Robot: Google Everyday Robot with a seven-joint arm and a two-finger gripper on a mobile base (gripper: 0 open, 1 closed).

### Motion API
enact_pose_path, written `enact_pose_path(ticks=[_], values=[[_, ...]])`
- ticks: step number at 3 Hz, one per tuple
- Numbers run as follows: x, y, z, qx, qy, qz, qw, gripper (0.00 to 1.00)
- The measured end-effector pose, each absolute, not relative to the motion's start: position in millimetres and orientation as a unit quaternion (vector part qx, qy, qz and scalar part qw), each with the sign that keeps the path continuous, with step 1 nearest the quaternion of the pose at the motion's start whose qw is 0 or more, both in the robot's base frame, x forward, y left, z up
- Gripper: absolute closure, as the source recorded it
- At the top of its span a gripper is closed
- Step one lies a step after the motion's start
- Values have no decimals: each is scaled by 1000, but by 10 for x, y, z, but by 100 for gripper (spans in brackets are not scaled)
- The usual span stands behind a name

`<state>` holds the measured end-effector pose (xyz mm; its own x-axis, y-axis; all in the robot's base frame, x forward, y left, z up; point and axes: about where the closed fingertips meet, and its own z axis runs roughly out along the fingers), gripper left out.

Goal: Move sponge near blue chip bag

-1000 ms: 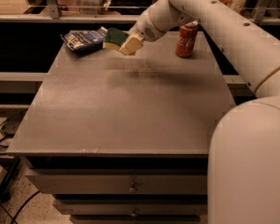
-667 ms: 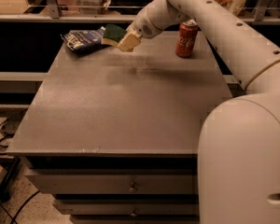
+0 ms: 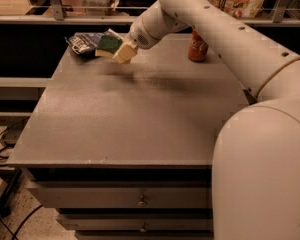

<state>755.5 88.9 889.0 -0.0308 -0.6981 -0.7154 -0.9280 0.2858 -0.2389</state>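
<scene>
The sponge (image 3: 108,44), dark green on top with pale yellow foam below, is at the back left of the table, just above the surface. My gripper (image 3: 118,47) is opening around its right end, and one cream pad (image 3: 125,52) shows in front. The blue chip bag (image 3: 83,42), crinkled dark blue foil with white lettering, lies flat at the table's back left corner. The sponge's left edge reaches the bag's right edge. The arm stretches in from the right, over the table.
A red soda can (image 3: 197,46) stands at the back right, partly behind the arm. The grey table top (image 3: 140,119) ends at a front edge above drawers (image 3: 140,200). A railing and shelf with packages run behind the table. Cables lie on the floor at left.
My gripper has moved left and slightly toward the front with the sponge in it, bringing the sponge up against the blue chip bag. The can and the bag have not moved.
</scene>
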Motion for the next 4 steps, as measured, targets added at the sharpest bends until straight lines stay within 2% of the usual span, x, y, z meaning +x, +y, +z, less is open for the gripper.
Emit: enact_pose_path(ticks=[1,2,3,4], values=[[7543,992,8751,-566,706,159,395,52],[7700,950,8641,-543,716,167,406,20],[7819,908,8642,-530,720,168,415,0],[7849,938,8658,-523,715,188,425,0]])
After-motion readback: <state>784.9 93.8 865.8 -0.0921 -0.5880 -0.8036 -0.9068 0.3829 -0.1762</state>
